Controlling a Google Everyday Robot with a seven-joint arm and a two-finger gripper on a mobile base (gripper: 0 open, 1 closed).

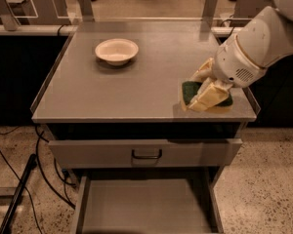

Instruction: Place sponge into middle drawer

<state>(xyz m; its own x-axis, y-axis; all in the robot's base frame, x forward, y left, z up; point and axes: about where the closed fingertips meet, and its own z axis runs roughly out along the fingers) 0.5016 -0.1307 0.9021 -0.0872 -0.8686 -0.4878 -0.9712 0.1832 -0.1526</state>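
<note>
One step looks done, and most of the job is still left. The gripper (205,87) is near the front right corner of the tabletop (136,89). Its two fingers are pinching the sponge (190,88) between them, with the green side showing. I cannot tell if the sponge rests on the tabletop there or is lifted off it.

The middle drawer (144,206) is pulled open, down below the front edge of the tabletop. The sponge is not in it yet. The closed drawer front (102,154) with the dark handle is just under the front edge, above the open drawer.

I think the sponge must next go out past the front edge, and then down into the open drawer before it is let go.

The white bowl (116,50) sits near the back edge, toward the left, well apart from the sponge.
</note>
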